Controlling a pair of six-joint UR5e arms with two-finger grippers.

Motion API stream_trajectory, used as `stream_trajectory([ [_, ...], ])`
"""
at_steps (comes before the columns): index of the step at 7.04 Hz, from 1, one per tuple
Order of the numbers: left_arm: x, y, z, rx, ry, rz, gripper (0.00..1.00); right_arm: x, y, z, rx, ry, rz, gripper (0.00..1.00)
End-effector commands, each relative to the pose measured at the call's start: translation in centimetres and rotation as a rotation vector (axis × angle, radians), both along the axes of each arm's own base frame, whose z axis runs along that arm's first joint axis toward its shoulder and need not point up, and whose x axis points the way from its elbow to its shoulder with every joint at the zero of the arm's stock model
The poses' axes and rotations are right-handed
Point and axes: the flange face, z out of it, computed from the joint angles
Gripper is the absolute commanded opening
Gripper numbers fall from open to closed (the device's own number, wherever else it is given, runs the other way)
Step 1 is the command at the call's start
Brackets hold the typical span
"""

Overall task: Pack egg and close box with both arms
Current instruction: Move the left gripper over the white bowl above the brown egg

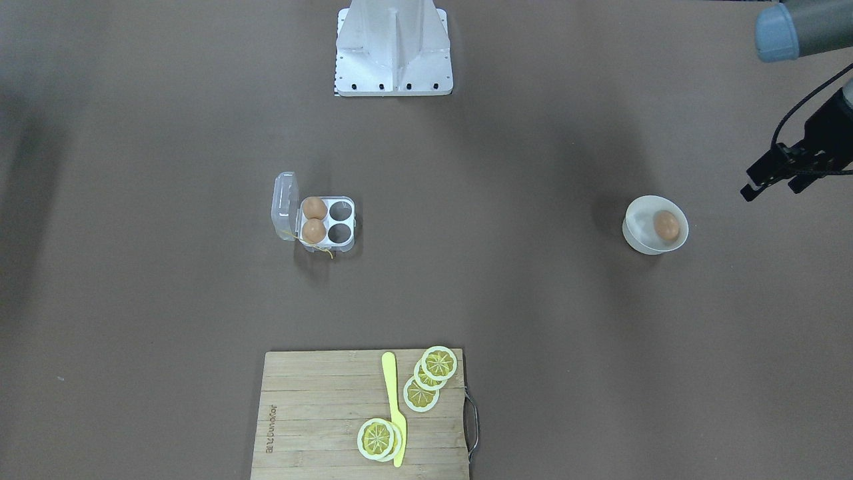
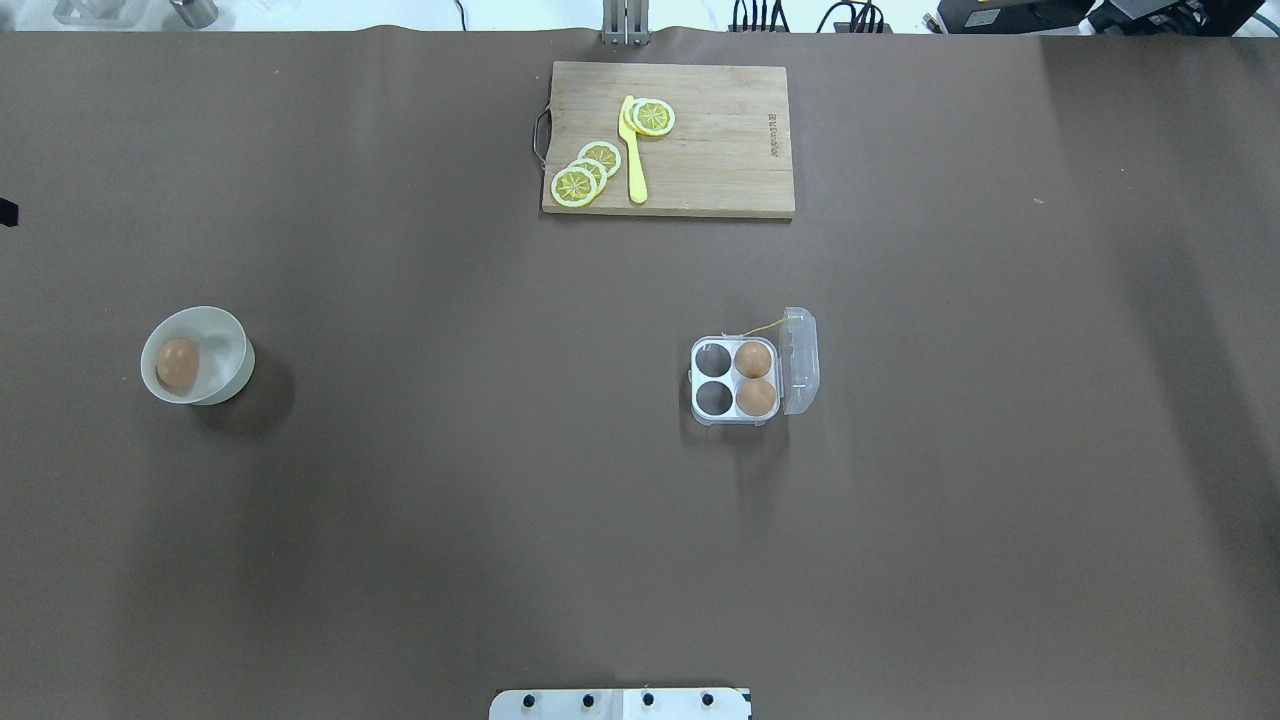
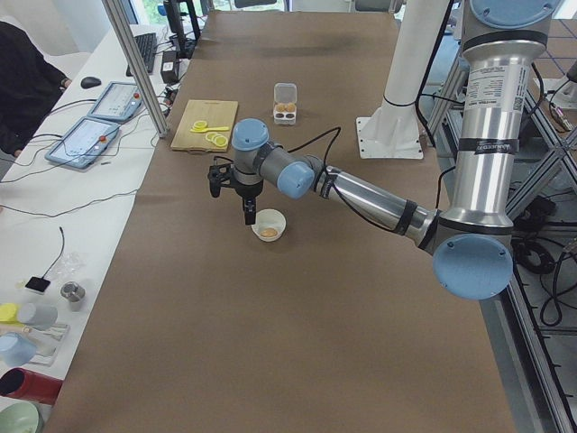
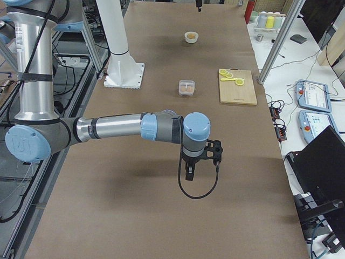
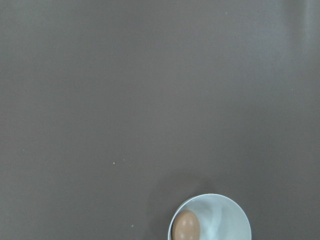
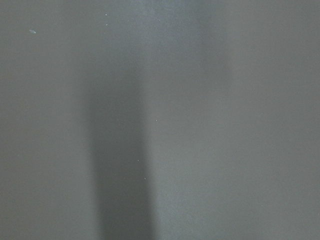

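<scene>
The egg (image 1: pixel 666 225) lies in a round white bowl (image 1: pixel 638 239) on the robot's left side; it also shows in the overhead view (image 2: pixel 177 362) and at the bottom of the left wrist view (image 5: pixel 186 226). The box (image 1: pixel 347 225) stands mid-table with its clear lid (image 1: pixel 284 203) open and upright. Two eggs (image 1: pixel 314 208) fill the cups next to the lid; the other two cups are empty. My left gripper (image 1: pixel 798 185) hovers above and beyond the bowl; its jaws are open. My right gripper (image 4: pixel 188 174) hangs over bare table far from the box; it is open.
A wooden cutting board (image 1: pixel 313 413) with lemon slices and a yellow knife (image 1: pixel 394 407) lies at the far edge from the robot. The white stand (image 1: pixel 393 53) is at the robot's side. Brown table surface (image 1: pixel 506 280) lies between bowl and box.
</scene>
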Motion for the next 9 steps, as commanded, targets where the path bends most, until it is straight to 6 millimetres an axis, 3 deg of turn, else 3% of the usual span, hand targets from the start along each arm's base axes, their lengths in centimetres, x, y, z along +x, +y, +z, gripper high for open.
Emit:
stream_trajectory([
  [1,7.5,0.6,-0.8,0.019,-0.061,-0.014,0.97,-0.2,0.0,0.2,-0.005,0.001,-0.004,1.0],
  [3,13.5,0.1,-0.1,0.005,-0.105,0.006,0.95,-0.5,0.0,0.4,-0.008,0.002,-0.01,1.0],
  [5,16.0,1.1,1.7,-0.014,-0.132,0.049,0.85,-0.5,0.0,0.4,-0.009,0.001,-0.01,1.0],
  [9,16.2,1.4,2.5,-0.013,-0.143,0.073,0.78,-0.6,0.0,0.3,-0.006,-0.001,-0.013,1.0],
])
